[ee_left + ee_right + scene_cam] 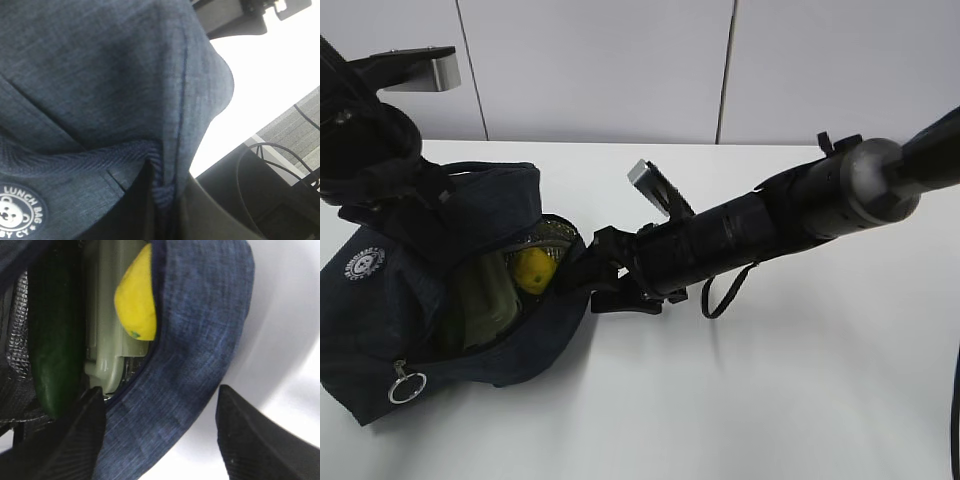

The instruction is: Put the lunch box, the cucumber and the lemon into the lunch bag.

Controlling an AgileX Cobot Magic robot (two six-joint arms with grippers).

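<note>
The lemon [134, 302] sits inside the lunch bag [380, 330], resting against the sage-green lid of the lunch box [106, 315], which stands in the bag's open mouth; the cucumber [56, 335] lies alongside the lunch box on its other side, next to the silver lining. In the exterior view the lemon shows as a yellow patch just inside the opening, to the right of the lunch box. The right gripper [160, 435] is at that opening with its jaws spread wide and holding nothing: one finger is just inside the bag near the end of the lunch box and cucumber, the other outside over the white worktop [770, 400], so the bag's navy fabric edge runs between them. The lemon lies beyond the fingertips, farther into the bag, apart from both. The bag lies on its side at the left of the worktop, its metal ring pull [406, 386] at the near edge and its round white logo [15, 212] facing up. The left gripper is pressed close to the bag's far-left fabric; its fingers are hidden, and it is closed.
</note>
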